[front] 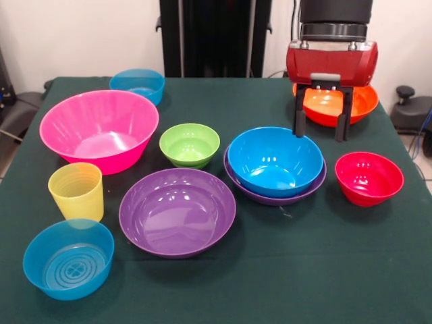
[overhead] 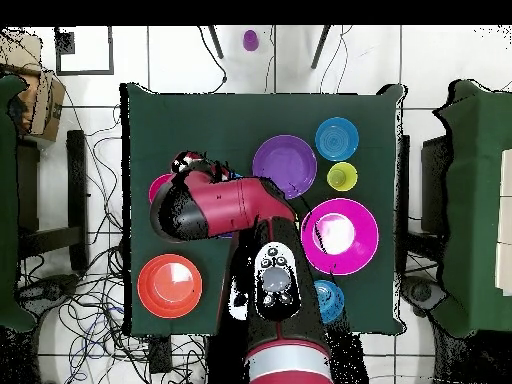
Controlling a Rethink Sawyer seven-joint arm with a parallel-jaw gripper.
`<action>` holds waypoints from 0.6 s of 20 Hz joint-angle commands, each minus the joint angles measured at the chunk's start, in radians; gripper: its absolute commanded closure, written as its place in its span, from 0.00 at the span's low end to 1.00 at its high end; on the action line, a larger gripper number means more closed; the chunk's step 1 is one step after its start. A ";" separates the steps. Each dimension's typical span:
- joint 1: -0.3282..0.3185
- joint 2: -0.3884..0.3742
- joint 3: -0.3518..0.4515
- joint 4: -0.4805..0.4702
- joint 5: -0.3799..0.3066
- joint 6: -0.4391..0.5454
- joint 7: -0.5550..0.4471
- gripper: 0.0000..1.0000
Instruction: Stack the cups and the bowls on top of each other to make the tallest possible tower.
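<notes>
My gripper [front: 321, 135] is open and empty. It hangs just in front of the orange bowl [front: 334, 104], above the gap between the blue bowl [front: 275, 160] and the red bowl [front: 369, 177]. The blue bowl sits nested in a wide purple bowl [front: 270, 198]. A second wide purple bowl [front: 177, 210], a green bowl [front: 190, 144] and the large pink bowl [front: 100, 129] stand apart. The ribbed yellow cup [front: 76, 192] stands upright beside a translucent blue bowl [front: 68, 258]. Another translucent blue bowl [front: 138, 84] is at the back. The yellow-orange cups are out of view.
In the overhead view my arm [overhead: 225, 205] covers the blue and green bowls and most of the red one. The orange bowl [overhead: 169, 285] sits near the table corner by my base. A small purple thing [overhead: 250, 40] lies on the floor beyond the table.
</notes>
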 commanded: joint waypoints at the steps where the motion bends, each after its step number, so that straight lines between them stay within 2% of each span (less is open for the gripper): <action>1: 0.002 0.115 0.046 -0.070 -0.103 -0.066 -0.054 0.00; 5: -0.011 0.132 0.058 -0.078 -0.119 -0.093 -0.059 0.00; 12: -0.012 0.103 0.064 -0.049 -0.111 -0.055 -0.051 0.00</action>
